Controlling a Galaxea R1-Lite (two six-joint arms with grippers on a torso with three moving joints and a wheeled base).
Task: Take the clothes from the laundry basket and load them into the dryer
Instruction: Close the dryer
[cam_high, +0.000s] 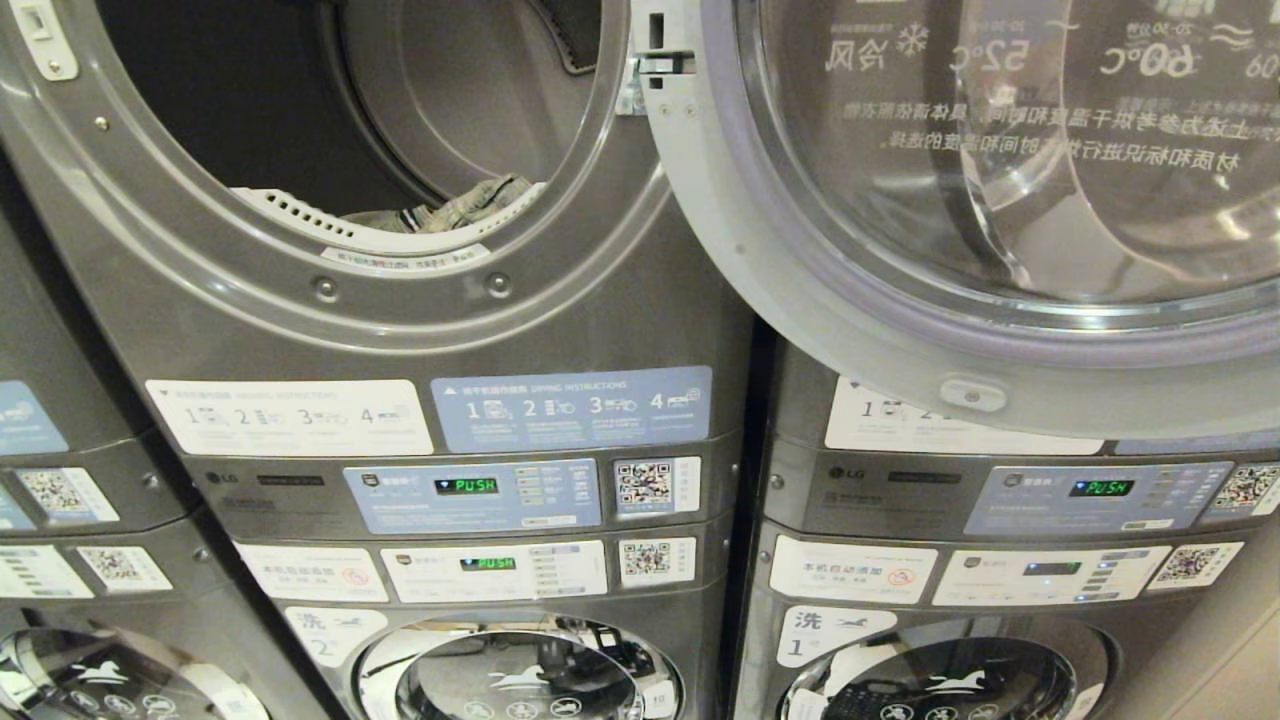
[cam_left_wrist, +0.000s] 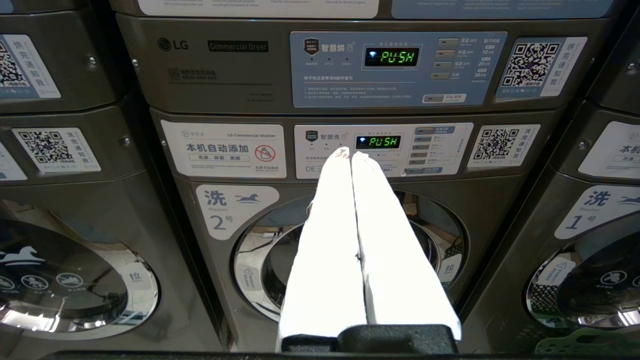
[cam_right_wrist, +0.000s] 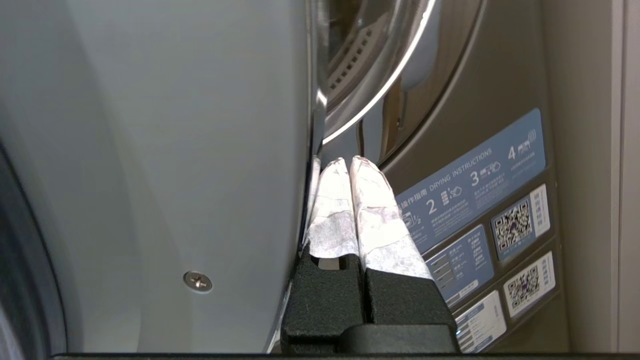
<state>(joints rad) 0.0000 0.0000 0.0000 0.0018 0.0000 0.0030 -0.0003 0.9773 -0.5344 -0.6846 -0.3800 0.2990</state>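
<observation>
Fingers (cam_right_wrist: 350, 167) pressed together beside dryer door (cam_right_wrist: 175, 150), clothes (cam_high: 450, 212) inside drum.

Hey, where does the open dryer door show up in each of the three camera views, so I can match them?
Head view: the open dryer door fills the upper right, swung out beside the drum opening.
Left wrist view: not in it; only panels and washer doors below.
Right wrist view: its pale edge fills the near side, right beside the shut right claw.
Shared landmark: the blue drying instructions sticker, just its bottom edge in the left wrist view.
</observation>
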